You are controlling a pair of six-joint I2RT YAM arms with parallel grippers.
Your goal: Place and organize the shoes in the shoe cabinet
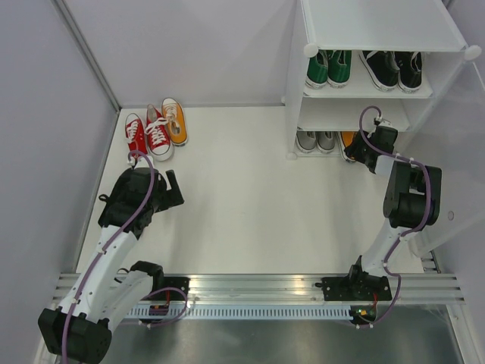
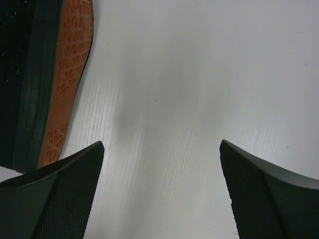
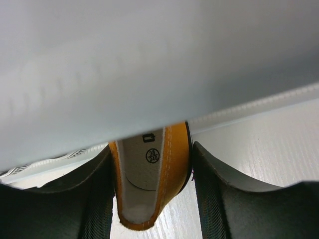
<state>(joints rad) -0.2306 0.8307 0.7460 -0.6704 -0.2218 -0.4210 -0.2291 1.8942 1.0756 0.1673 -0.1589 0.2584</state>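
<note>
I'm seeing the right end effector (image 3: 150, 149) clamping the heel of the orange shoe (image 3: 174, 159) at the bottom tier of the shoe cabinet (image 1: 379, 30) — fingers (image 3: 224, 199) pressing both sides. The left end effector (image 2: 160, 143) is hanging wide open over the desk (image 1: 242, 205), near the red pair (image 1: 148, 135).

a white worktop (image 1: 242, 205) lies between pale grey walls (image 1: 189, 45); a ridged metal rail (image 1: 258, 287) runs along its near edge from side to side.
</note>
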